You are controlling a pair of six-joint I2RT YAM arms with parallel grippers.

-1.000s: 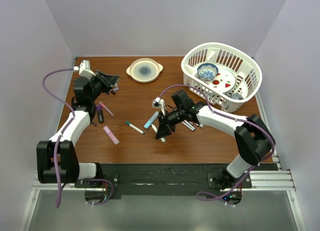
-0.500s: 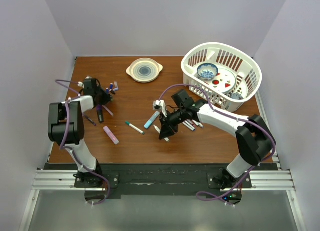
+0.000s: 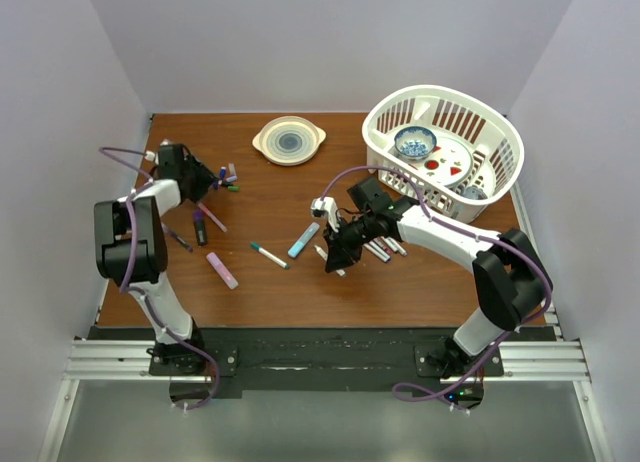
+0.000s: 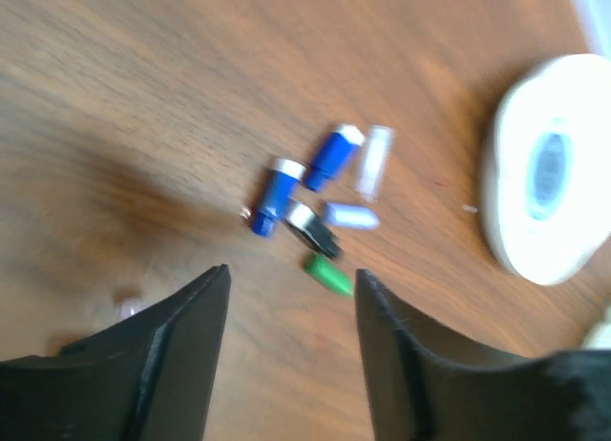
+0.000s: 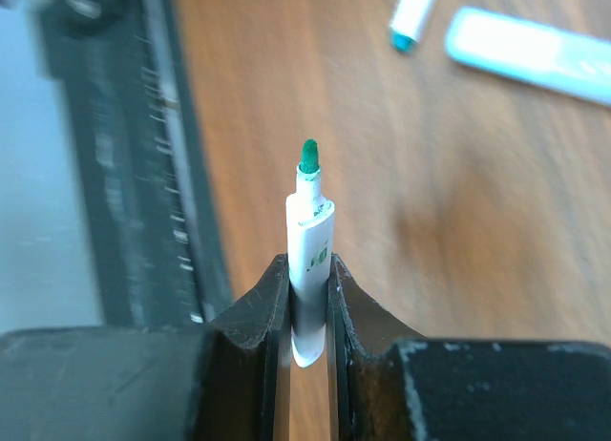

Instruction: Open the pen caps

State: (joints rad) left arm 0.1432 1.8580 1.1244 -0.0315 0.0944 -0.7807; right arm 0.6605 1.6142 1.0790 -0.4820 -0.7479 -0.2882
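Caps [image 4: 329, 161] beneath newly spread left gripper [image 4: 291, 272]

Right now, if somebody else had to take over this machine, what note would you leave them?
Left tool: open and empty, above the pile of loose pen caps.
Right tool: shut on a white marker with its green tip bare.
Done: that marker is uncapped and several caps are off.
Left: set the marker down, then check the light blue highlighter, pink highlighter and teal-tipped pen. From above it is unclear whether they are capped.
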